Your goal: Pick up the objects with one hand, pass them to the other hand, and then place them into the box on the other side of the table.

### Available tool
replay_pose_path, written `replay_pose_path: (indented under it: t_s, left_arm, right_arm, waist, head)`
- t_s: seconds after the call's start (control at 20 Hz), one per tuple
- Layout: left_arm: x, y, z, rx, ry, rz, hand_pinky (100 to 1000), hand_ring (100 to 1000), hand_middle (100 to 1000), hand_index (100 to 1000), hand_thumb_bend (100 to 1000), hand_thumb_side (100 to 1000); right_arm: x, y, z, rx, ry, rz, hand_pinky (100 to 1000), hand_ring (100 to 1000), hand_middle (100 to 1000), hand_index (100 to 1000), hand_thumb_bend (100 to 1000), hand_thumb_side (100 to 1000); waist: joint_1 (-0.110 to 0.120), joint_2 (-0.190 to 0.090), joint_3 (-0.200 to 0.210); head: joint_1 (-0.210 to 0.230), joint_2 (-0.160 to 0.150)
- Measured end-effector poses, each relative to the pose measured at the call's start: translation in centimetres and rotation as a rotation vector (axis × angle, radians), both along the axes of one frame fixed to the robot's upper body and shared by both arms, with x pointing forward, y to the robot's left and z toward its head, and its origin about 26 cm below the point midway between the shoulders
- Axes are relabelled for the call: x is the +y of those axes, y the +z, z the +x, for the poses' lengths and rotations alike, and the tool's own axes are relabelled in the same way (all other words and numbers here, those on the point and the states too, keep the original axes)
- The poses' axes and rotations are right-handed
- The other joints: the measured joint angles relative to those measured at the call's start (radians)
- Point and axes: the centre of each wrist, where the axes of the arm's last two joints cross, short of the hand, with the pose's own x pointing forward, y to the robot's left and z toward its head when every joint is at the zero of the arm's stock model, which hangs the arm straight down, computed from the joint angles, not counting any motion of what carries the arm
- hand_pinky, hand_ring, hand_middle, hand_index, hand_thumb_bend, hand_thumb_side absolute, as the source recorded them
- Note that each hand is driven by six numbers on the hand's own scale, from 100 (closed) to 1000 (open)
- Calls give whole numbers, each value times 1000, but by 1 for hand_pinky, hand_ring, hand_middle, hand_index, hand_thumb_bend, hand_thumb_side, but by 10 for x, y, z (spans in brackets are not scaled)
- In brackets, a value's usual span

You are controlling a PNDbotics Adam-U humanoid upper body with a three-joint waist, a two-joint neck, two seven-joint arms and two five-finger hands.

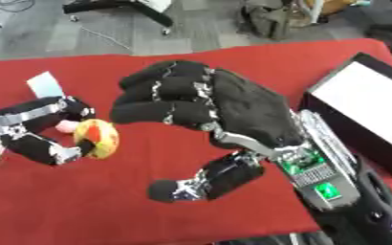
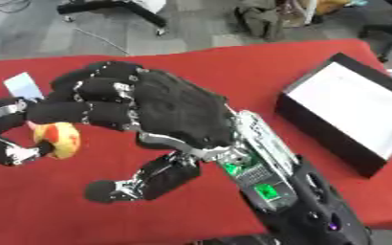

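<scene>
A grey floor runs behind the bench (image 1: 82, 210), which is covered with a red cloth, and a black wheeled stand (image 1: 120, 9) is on that floor at the far edge. On the right side of the bench sits a black box (image 2: 350, 112) with a white inside, open to the top.

The left hand (image 1: 36, 129) comes in from the left edge and holds a small round toy (image 1: 96, 139), yellow with red patches and something pink at its near side. Its fingers (image 1: 45, 109) are curled round the toy from above, and the thumb closes on it from below, so the toy is pinched between them, above the cloth at the left of the bench. Just behind this hand a small pale blue card (image 1: 46, 85) lies on the cloth.

The right hand (image 2: 179, 107) reaches across from the lower right, its back turned up to the camera. Its fingers (image 1: 162, 112) are bent at the knuckles and spread a little, their tips just beside the toy, and the thumb (image 1: 203, 181) sticks out below, well apart from them. Whether the fingertips touch the toy cannot be told. The hand holds nothing.
</scene>
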Motion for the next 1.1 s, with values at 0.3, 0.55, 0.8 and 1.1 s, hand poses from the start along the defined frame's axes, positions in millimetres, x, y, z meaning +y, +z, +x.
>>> replay_pose_path:
  t_s: [0.3, 0.55, 0.8, 1.1]
  left_arm:
    - [-8, 5, 0, 41, -61, -5, 670, 525, 467, 581, 100, 237]
    - [-15, 6, -1, 54, -92, -11, 670, 527, 468, 581, 100, 245]
    - [-20, 8, -2, 67, -109, -19, 674, 527, 469, 582, 100, 251]
    - [-26, 10, -3, 79, -128, -18, 680, 527, 467, 580, 100, 249]
  right_arm:
    - [6, -4, 6, 2, 20, -78, 802, 830, 752, 887, 403, 289]
    - [7, -7, 8, -4, 23, -125, 804, 833, 757, 893, 391, 276]
    - [8, -8, 10, -17, 4, -149, 801, 829, 763, 897, 378, 244]
    - [10, -3, 12, -81, -31, -172, 805, 828, 800, 916, 360, 187]
  waist:
    - [4, 0, 1]
    - [6, 0, 1]
    - [7, 0, 3]
    - [11, 0, 8]
  head:
    - [-18, 0]
    - [-18, 0]
    - [-14, 0]
    - [-11, 0]
